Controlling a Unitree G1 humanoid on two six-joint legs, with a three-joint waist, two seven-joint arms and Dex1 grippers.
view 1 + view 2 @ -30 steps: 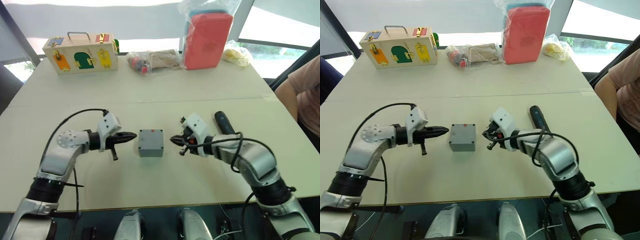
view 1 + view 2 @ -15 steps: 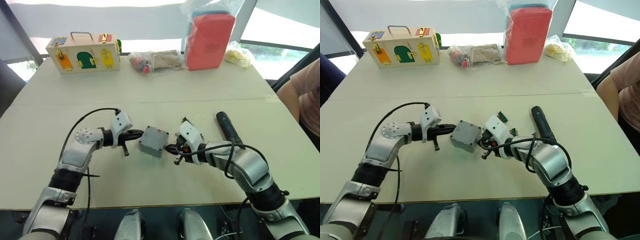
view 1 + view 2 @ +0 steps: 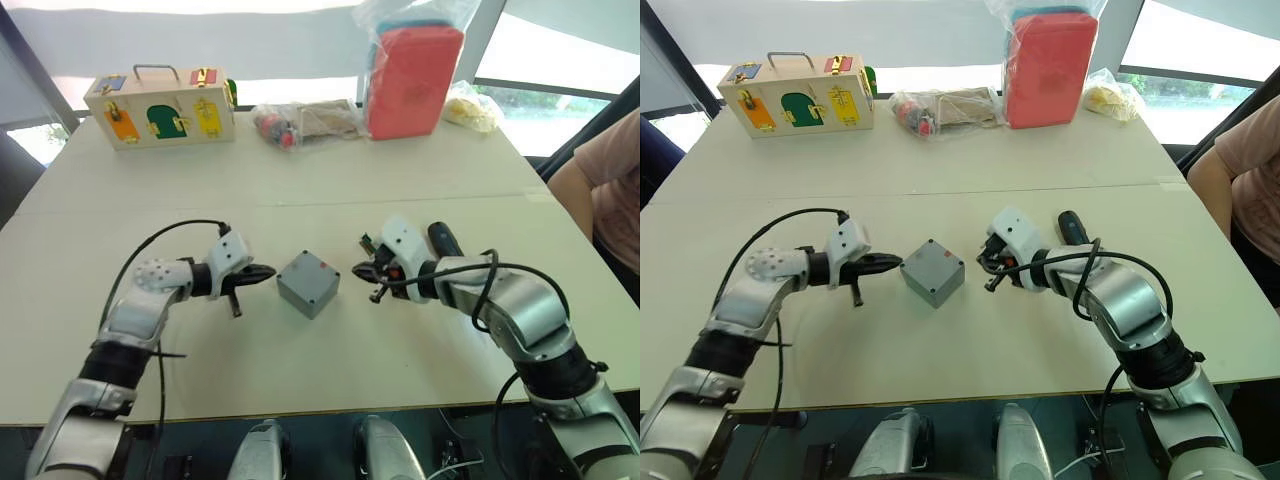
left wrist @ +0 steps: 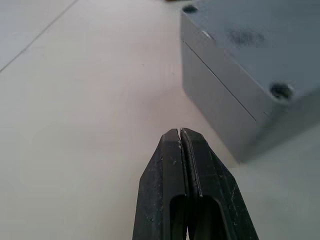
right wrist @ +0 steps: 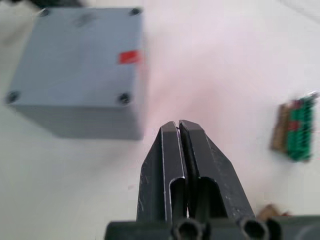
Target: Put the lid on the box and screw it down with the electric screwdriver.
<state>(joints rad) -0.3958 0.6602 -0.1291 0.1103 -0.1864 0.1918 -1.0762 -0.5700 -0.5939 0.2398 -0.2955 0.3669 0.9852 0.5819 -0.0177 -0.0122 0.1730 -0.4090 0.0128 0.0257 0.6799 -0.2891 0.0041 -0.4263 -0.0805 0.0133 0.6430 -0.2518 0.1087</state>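
The grey box (image 3: 308, 283) sits mid-table, turned corner-on towards me. The lid (image 5: 80, 55) lies on top of it, with a seam below its rim, screw holes at the corners and a small red mark. My left gripper (image 3: 268, 271) is shut and points at the box's left side with a small gap between them. My right gripper (image 3: 358, 270) is shut too, a little off the box's right side. The black electric screwdriver (image 3: 442, 238) lies on the table behind my right wrist, partly hidden by it.
Small green connector blocks (image 5: 295, 127) lie beside my right gripper. Along the far edge stand a wooden latch box (image 3: 160, 105), clear bags of parts (image 3: 305, 120), a red case in plastic (image 3: 415, 80) and a yellow bag (image 3: 472, 108). A person's arm (image 3: 610, 180) is at the right.
Both grippers closed in on the box from either side, turned it corner-on, and have now drawn back a little from it.
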